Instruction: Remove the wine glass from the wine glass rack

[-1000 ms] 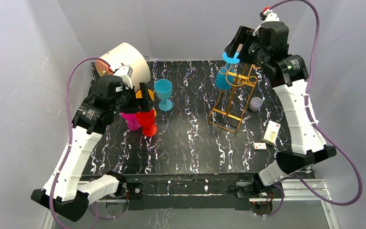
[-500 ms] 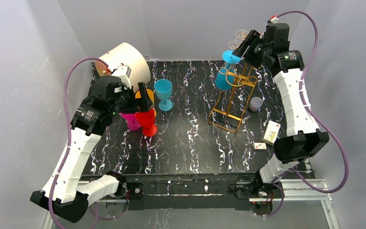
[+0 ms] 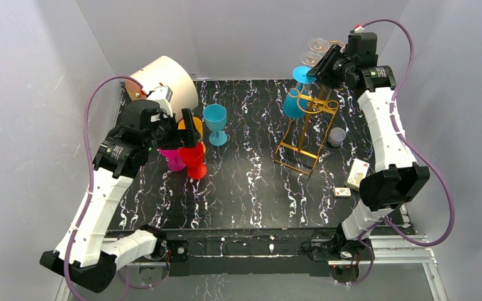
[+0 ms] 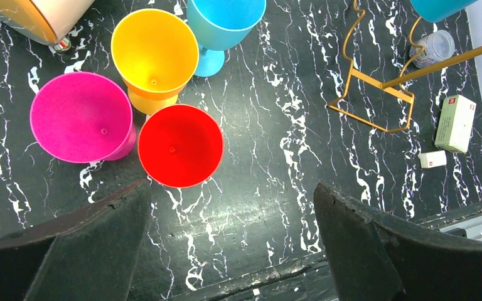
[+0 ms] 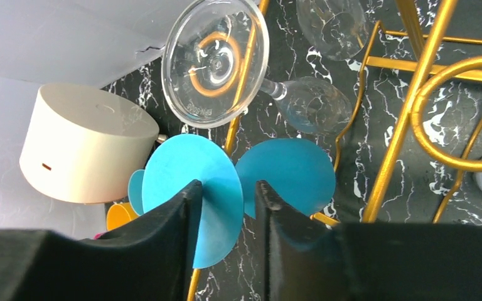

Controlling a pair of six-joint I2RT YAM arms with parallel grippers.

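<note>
- Two claws in play, and the right claw [image 5: 226,185] is the busy one. Its jaws are pulled in narrow, one finger on each side of the foot edge of the blue wine glass [image 5: 182,169]. Can't tell if the pads are actually pressing on it.
- That glass hangs upside down at the top of the gold rack [image 5: 410,106], foot up and bowl below.
- Two clear glasses [image 5: 215,63] hang on the same rack, just beside it.
- The rack stands on the right rear part of the black marbled table [image 3: 245,188], with a small clear cup [image 4: 435,47] near its base.
- The left claw [image 4: 231,188] is spread wide, holding nothing, hanging above the red cup [image 4: 181,145].
- The pink cup [image 4: 80,117], yellow cup [image 4: 155,50] and blue goblet [image 4: 226,22] stand upright, bunched with the red one.
- A cream drum [image 5: 81,150] sits at the back left.
</note>
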